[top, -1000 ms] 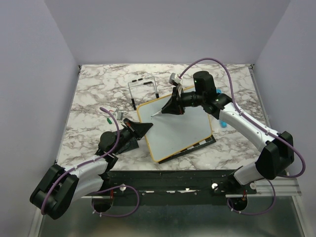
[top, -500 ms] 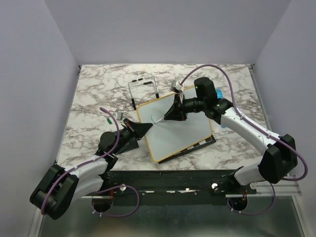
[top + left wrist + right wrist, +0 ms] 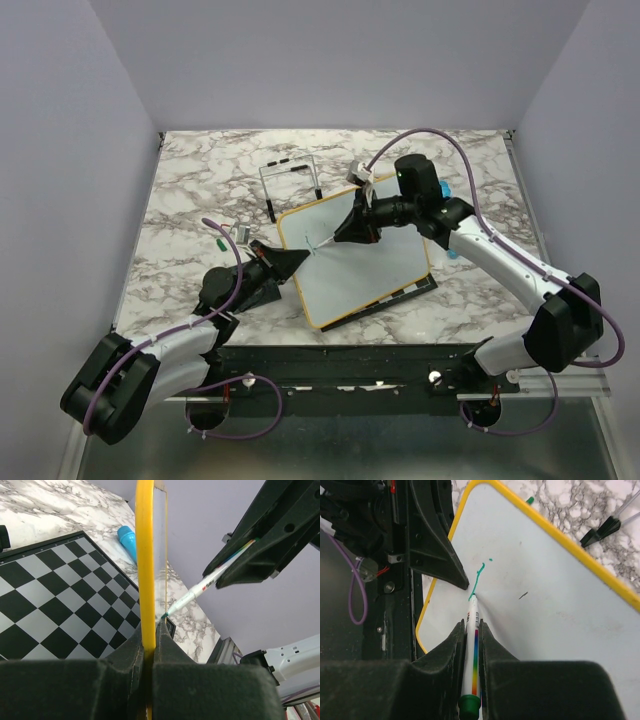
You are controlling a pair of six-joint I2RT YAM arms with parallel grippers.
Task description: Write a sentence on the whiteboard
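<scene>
Top external: whiteboard (image 3: 365, 265) lies askew atop chessboard (image 3: 410, 291) on marble counter (image 3: 200, 190). Left gripper (image 3: 298, 258) clamps board's left edge. Right gripper (image 3: 340, 234) pinches marker (image 3: 322, 243) over board's upper-left area.

Left wrist: jaws pressed onto yellow frame, marker tip touching white face. Blue cylinder (image 3: 128, 542) lies beyond chessboard.

Right wrist: marker tip sits at lower end of short teal stroke (image 3: 478, 580), small teal dot just beside it.

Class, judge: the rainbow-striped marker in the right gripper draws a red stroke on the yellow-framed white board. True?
No: the rainbow-striped marker in the right gripper draws a teal-green stroke, not red, on the yellow-framed white board (right wrist view).
</scene>
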